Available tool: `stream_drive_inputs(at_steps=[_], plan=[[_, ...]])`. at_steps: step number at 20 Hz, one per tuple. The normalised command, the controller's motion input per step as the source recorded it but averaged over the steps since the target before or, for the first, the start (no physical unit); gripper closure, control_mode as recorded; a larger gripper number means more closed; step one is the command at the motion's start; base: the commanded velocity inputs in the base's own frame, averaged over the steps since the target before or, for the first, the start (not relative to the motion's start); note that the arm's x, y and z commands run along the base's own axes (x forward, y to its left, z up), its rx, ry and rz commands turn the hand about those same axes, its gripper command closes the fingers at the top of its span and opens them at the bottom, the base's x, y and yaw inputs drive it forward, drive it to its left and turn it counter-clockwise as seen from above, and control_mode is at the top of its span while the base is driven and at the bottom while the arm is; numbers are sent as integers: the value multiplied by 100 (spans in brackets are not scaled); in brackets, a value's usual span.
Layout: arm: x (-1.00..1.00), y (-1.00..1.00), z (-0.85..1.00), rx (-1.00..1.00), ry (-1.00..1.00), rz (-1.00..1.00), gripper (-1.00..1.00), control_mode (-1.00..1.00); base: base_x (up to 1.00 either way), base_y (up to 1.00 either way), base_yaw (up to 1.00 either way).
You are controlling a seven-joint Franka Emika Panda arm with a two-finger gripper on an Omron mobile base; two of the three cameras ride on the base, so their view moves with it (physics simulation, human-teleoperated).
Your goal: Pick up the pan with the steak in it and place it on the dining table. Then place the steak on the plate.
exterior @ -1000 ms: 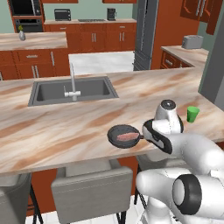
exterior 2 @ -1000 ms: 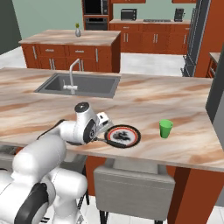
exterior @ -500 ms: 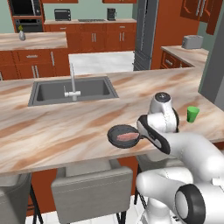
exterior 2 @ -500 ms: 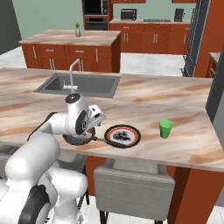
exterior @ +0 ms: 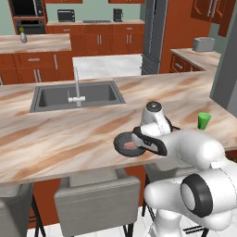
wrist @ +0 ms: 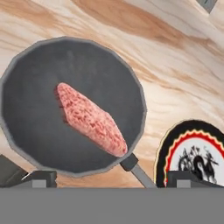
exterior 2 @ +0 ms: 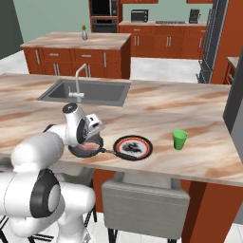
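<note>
Sink (exterior: 76, 95) set into the marble table (exterior: 55, 139), far left of the work area. Pan (wrist: 72, 105) sits flat on the table near its front edge; steak (wrist: 89, 118) lies diagonally across the pan's base, one end touching the wall by the handle. Pan handle (wrist: 139, 171) points toward the plate (exterior 2: 134, 146), which rests on the table just beside the pan, apart from it. Claw (wrist: 109, 178) hovers above the pan's near rim, fingers spread wide, pinching nothing; one fingertip (wrist: 37, 178) over the pan edge, the other over the plate edge. Green cup (exterior 2: 180, 140) stands upright farther right, well apart from the plate.
</note>
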Motion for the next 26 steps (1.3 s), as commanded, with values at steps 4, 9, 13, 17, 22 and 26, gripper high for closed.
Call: stream_drive_inputs(at_steps=[4,9,13,17,22,26], plan=[[36,27,-17,4,1,0,-100,-100,0,0,0],[6,5,-2,1,0,0,-100,-100,0,0,0],[0,0,-1,1,0,0,-100,-100,0,0,0],[-8,1,-12,5,4,4,-100,-100,0,0,0],[-7,3,-6,7,5,4,-100,-100,0,0,0],[-1,0,0,0,0,0,-100,-100,0,0,0]])
